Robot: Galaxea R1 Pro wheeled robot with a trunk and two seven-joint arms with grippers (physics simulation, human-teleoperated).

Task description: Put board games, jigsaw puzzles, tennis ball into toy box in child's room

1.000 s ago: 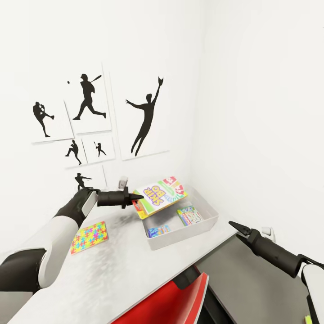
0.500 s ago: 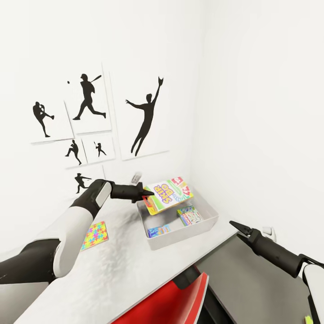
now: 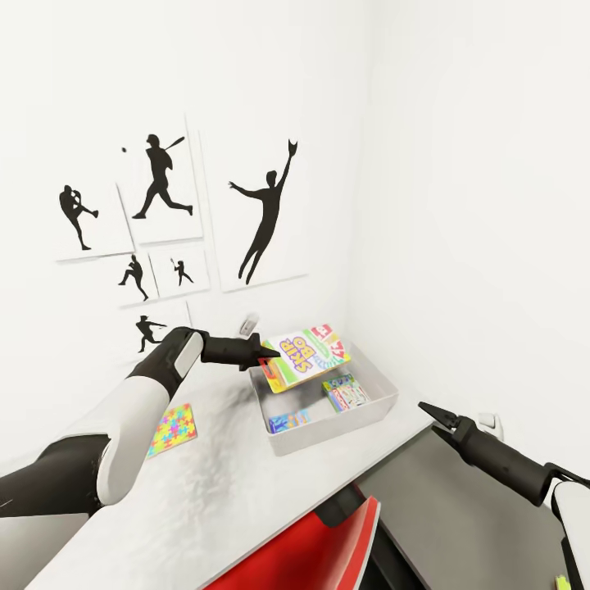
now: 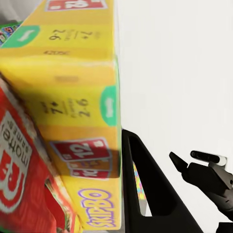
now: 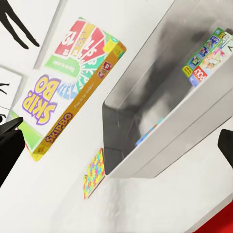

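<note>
My left fingers (image 3: 260,355) pinch the Skip-Bo box (image 3: 307,354) by its corner, hanging beyond them over the toy box (image 3: 283,438). Next: lower, release inside. Right fingers (image 3: 429,412) spread, holding nothing.

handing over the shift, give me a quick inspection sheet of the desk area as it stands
surface: table, pale mottled top.
job's things: Skip-Bo game held over toy box; two game boxes inside it; jigsaw puzzle lying on the table.
clutter: nothing seen.
grippers: left gripper shut on the Skip-Bo game; right gripper open, off the table's edge.
cables: nothing seen.
surroundings: baseball silhouette pictures on white wall; red chair below the table.
</note>
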